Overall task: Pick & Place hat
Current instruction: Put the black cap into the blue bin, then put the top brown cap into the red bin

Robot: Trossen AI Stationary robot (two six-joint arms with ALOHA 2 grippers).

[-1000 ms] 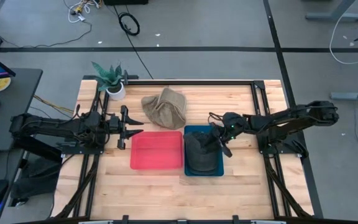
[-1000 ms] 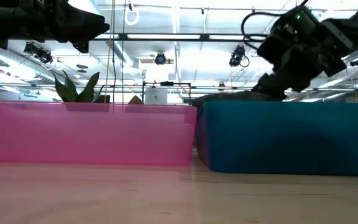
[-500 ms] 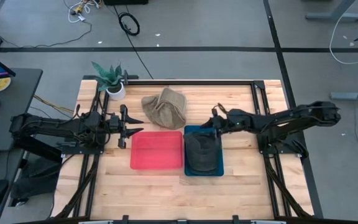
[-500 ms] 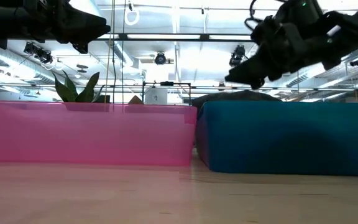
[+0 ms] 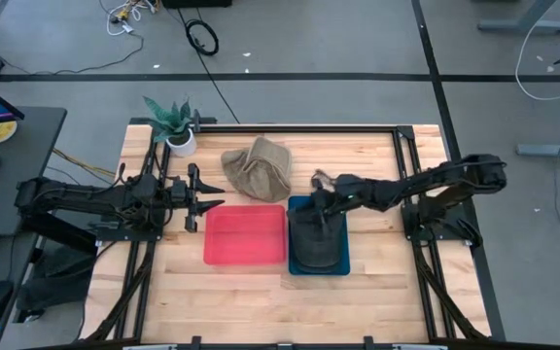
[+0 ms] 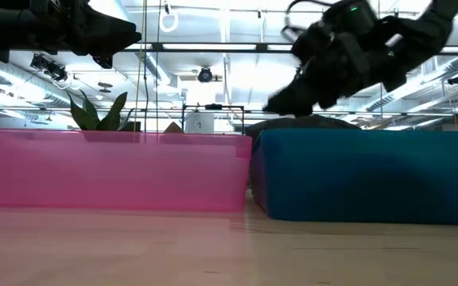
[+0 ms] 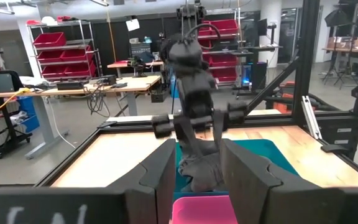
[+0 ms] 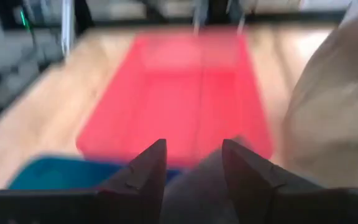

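A dark hat (image 5: pixel 317 241) lies inside the blue bin (image 5: pixel 296 205); its crown (image 6: pixel 308 121) just tops the bin wall in the low view. A tan hat (image 5: pixel 258 168) rests crumpled on the table behind the red bin (image 5: pixel 245 234). My right gripper (image 5: pixel 317 183) hangs open above the blue bin's far edge, clear of the dark hat; its wrist view shows open fingers (image 8: pixel 193 160) facing the red bin (image 8: pixel 179 87), with the tan hat (image 8: pixel 334 118) to one side. My left gripper (image 5: pixel 212 198) waits open near the red bin's far left corner.
A potted plant (image 5: pixel 171 122) stands at the table's far left corner. The two bins sit side by side mid-table. Black frame rails (image 5: pixel 406 165) run along the table's sides. Bare wood lies in front of the bins (image 5: pixel 261 301).
My right gripper has risen off the dark hat in the blue bin and swung toward the table's far left, toward the tan hat. The dark hat stays in the bin.
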